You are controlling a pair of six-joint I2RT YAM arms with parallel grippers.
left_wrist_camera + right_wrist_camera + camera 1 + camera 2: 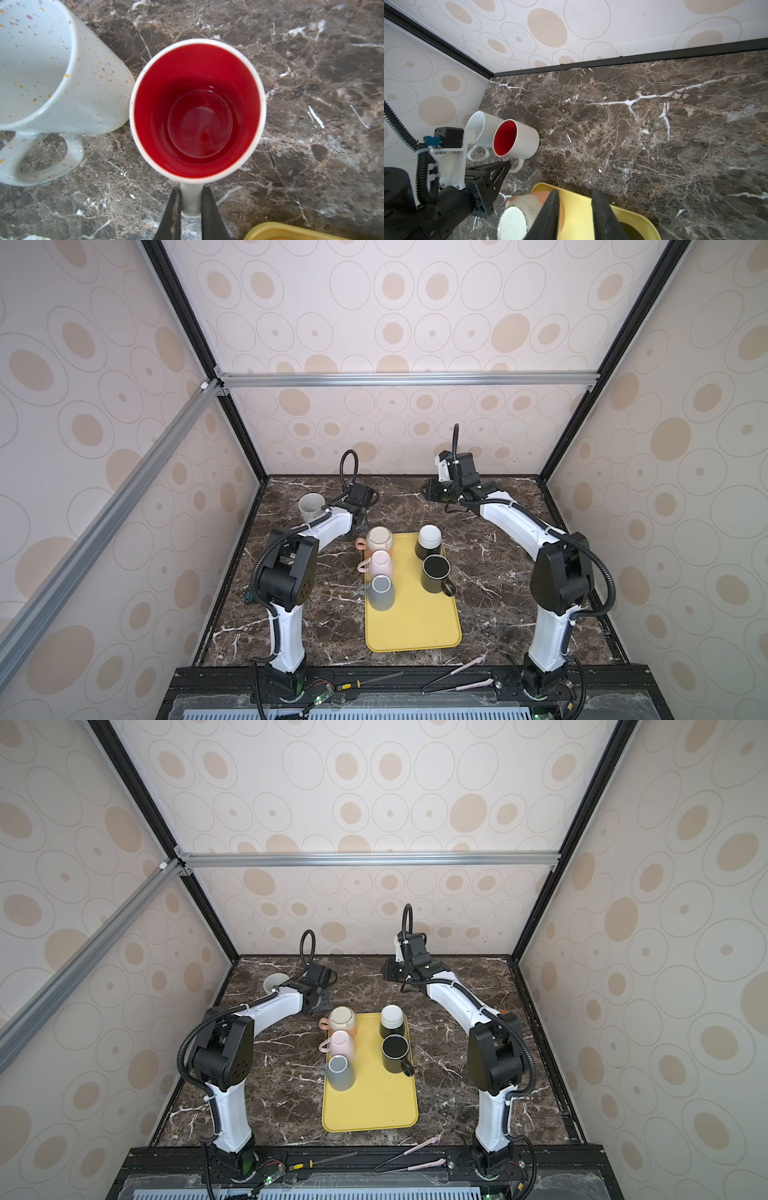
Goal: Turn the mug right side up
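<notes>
White ceramic mug with the red inside (197,108) sits mouth-up by the marble table's (311,83) far left corner, against a speckled white mug (89,83); my left gripper (190,193) is clamped on its handle, long axis vertical.

Soft, even light filled the scene, with faint shadows on the table (498,572). A dull sheen lay inside the red mug (197,124), its rim slightly blurred.

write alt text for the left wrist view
The left end effector grips the handle of a red-lined white mug, seen down its mouth, on a marble table. A speckled mug sits beside it, a yellow tray nearby.
</notes>
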